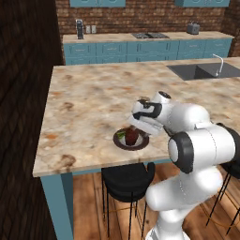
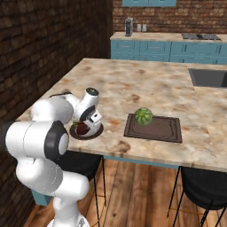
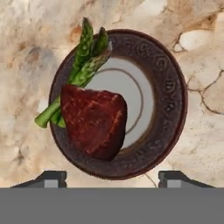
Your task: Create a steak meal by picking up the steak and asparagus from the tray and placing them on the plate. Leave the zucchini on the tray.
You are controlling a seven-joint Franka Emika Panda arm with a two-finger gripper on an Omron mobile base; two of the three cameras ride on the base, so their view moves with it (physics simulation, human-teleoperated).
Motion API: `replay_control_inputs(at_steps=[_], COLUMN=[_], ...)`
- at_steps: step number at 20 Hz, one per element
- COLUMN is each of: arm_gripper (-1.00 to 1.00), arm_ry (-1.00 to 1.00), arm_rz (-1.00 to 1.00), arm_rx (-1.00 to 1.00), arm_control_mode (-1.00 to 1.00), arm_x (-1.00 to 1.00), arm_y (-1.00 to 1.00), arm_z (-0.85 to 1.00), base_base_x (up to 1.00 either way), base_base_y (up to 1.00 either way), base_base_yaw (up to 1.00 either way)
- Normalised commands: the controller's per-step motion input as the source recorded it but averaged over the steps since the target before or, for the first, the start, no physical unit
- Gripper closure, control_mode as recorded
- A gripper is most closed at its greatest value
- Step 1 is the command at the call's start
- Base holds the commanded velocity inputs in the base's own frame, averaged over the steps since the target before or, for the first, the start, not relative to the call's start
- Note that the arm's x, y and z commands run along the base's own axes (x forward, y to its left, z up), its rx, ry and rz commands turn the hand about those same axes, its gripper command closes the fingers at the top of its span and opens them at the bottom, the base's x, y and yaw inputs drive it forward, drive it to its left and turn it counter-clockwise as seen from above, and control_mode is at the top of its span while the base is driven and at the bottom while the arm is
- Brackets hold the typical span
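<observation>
The round plate [image 3: 170, 87] with its dark brown rim and grey centre lies right below my hand. On it rests the dark red steak [image 3: 94, 122], overlapping the green asparagus [image 3: 85, 57] stalks that stick out past the rim. My gripper [image 3: 112, 178] hovers above the plate, open and empty, fingertips wide apart. From the base views the hand hangs just over the plate [image 1: 136, 148] and steak [image 2: 83, 128] near the counter's front edge. The dark tray [image 2: 164, 131] lies to the right with the round green zucchini [image 2: 143, 116] on its far left corner.
The marble island counter [image 1: 93, 98] stretches away behind the plate. A sink [image 1: 201, 70] with a faucet sits at its far right. Black stools [image 1: 127, 180] stand under the front edge. A brick wall runs along the left.
</observation>
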Motion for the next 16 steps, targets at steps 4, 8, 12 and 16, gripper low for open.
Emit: replay_control_inputs(at_steps=[4, 8, 12, 16], arm_gripper=[-1.0, -1.0, -1.0, -1.0], arm_ry=[-0.31, -0.27, -0.13, 0.0], arm_rz=[0.0, 0.0, 0.08, 0.09], arm_rx=[0.0, 0.0, 0.0, 0.02], arm_control_mode=[-1.0, -1.0, -1.0, -1.0], arm_x=[-0.98, -0.91, -0.6, -0.31], arm_y=[-0.17, -0.42, -0.6, -0.93], arm_z=[0.99, 0.95, 0.56, -0.04], base_base_x=[0.0, 0.0, 0.0, 0.0], base_base_y=[0.0, 0.0, 0.0, 0.0], base_base_yaw=[0.0, 0.0, 0.0, 0.0])
